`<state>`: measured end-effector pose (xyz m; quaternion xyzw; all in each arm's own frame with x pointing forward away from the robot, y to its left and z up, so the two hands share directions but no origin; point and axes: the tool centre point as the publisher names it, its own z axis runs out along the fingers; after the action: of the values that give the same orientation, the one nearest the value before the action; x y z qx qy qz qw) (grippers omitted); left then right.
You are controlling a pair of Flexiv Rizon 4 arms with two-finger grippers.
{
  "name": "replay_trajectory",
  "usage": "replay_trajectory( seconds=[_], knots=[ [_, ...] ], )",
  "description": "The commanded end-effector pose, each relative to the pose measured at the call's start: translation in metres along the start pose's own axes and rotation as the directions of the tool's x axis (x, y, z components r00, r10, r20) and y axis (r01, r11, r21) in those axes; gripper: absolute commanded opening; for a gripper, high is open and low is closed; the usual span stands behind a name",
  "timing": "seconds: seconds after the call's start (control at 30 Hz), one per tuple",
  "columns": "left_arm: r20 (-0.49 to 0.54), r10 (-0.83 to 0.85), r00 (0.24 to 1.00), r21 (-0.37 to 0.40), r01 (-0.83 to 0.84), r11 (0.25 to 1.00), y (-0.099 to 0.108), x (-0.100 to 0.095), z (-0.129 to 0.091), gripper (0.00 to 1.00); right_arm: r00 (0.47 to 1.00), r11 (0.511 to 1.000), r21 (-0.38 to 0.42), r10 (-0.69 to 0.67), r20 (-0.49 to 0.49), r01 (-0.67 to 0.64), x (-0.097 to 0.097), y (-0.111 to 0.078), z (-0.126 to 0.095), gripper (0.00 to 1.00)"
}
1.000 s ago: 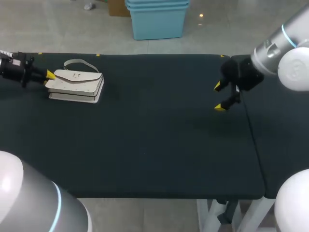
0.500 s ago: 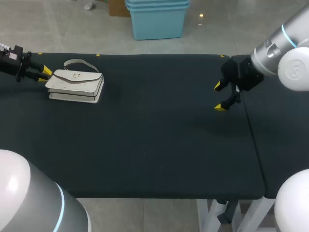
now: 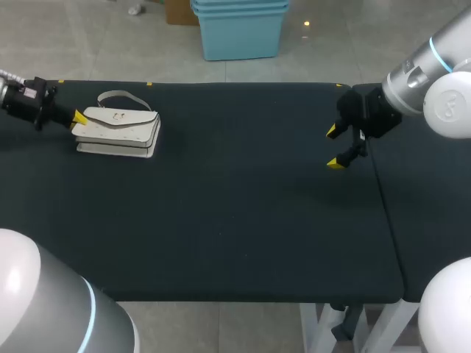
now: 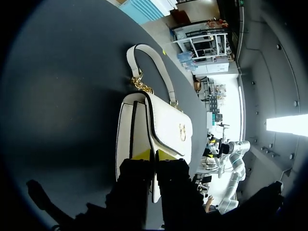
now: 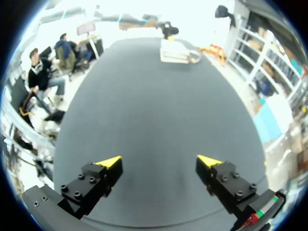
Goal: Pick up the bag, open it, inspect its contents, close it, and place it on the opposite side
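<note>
A white handbag (image 3: pixel 118 131) with a looped strap (image 3: pixel 121 95) lies flat at the table's far left. My left gripper (image 3: pixel 77 118) is at the bag's left end. In the left wrist view the bag (image 4: pixel 163 125) lies straight ahead of that gripper (image 4: pixel 153 155), whose fingers stand close together with the black-trimmed flap edge pinched between them. My right gripper (image 3: pixel 333 147) hovers open over the table's right part, with nothing between its fingers. From the right wrist view the bag (image 5: pixel 175 50) is far ahead of the open right gripper (image 5: pixel 159 161).
The black table top (image 3: pixel 235 206) stretches bare between the bag and my right gripper. A seam (image 3: pixel 383 191) at the right joins it to a second black table, over which my right arm comes in.
My left gripper drew back from the bag and widened, then came in again to the bag's left end and closed on the flap edge. The bag shifted slightly right. The right arm stayed still.
</note>
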<state>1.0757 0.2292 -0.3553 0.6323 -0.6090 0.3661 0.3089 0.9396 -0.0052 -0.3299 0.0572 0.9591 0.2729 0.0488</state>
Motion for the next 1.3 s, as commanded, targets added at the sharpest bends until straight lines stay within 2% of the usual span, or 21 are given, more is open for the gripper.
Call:
replay_trajectory(
  seconds=[0.03, 0.4, 0.43, 0.47, 0.5, 0.57, 0.63, 0.67, 0.8, 0.83, 1.07, 1.13, 1.3],
  knots=[
    [-0.017, -0.002, 1.0, -0.797, -0.012, 0.604, 0.003, 0.006, 0.008, 0.0, 1.0, 1.0, -0.001, 0.0, -0.002, 0.0, -0.001, 0.0, 0.0, 1.0],
    [-0.029, -0.004, 1.0, -0.784, -0.02, 0.621, 0.038, 0.025, 0.041, 0.0, 1.0, 1.0, -0.001, 0.0, -0.002, 0.0, -0.001, 0.0, 0.0, 1.0],
    [-0.032, -0.003, 0.999, -0.786, -0.023, 0.618, 0.041, 0.026, 0.043, 0.1, 1.0, 1.0, -0.001, 0.0, -0.002, 0.0, -0.001, 0.0, 0.0, 1.0],
    [-0.033, 0.006, 0.999, -0.792, -0.03, 0.61, 0.043, 0.026, 0.043, 0.3, 1.0, 1.0, -0.001, 0.0, -0.002, 0.0, -0.001, 0.0, 0.0, 1.0],
    [-0.037, 0.007, 0.999, -0.794, -0.033, 0.607, 0.044, 0.027, 0.042, 0.39, 1.0, 1.0, -0.001, 0.0, -0.002, 0.0, -0.001, 0.0, 0.0, 1.0],
    [-0.053, 0.03, 0.998, -0.812, -0.061, 0.581, 0.044, 0.029, 0.036, 0.47, 1.0, 1.0, -0.001, 0.0, -0.002, 0.0, -0.001, 0.0, 0.0, 1.0],
    [-0.047, 0.059, 0.997, -0.827, -0.072, 0.558, 0.046, 0.032, 0.03, 0.62, 1.0, 1.0, -0.001, 0.0, -0.002, 0.0, -0.001, 0.0, 0.0, 1.0],
    [-0.051, 0.066, 0.997, -0.833, -0.079, 0.547, 0.047, 0.033, 0.027, 0.63, 1.0, 1.0, -0.001, 0.0, -0.002, 0.0, -0.001, 0.0, 0.0, 1.0],
    [-0.034, 0.089, 0.995, -0.841, -0.077, 0.536, 0.046, 0.035, 0.018, 0.38, 1.0, 1.0, -0.001, 0.0, -0.002, 0.0, -0.001, 0.0, 0.0, 1.0],
    [-0.024, 0.1, 0.995, -0.846, -0.074, 0.527, 0.046, 0.035, 0.017, 0.36, 1.0, 1.0, -0.001, 0.0, -0.002, 0.0, -0.001, 0.0, 0.0, 1.0],
    [-0.028, 0.112, 0.993, -0.891, -0.075, 0.448, 0.034, 0.027, 0.019, 0.38, 1.0, 1.0, -0.001, 0.0, -0.002, 0.0, -0.001, 0.0, 0.0, 1.0],
    [-0.023, 0.119, 0.993, -0.898, -0.072, 0.433, 0.032, 0.026, 0.021, 0.48, 1.0, 1.0, -0.001, 0.0, -0.002, 0.0, -0.001, 0.0, 0.0, 1.0],
    [0.006, 0.135, 0.991, -0.911, -0.05, 0.409, 0.028, 0.024, 0.026, 0.45, 1.0, 1.0, -0.001, 0.0, -0.002, 0.0, -0.001, 0.0, 0.0, 1.0]
  ],
)
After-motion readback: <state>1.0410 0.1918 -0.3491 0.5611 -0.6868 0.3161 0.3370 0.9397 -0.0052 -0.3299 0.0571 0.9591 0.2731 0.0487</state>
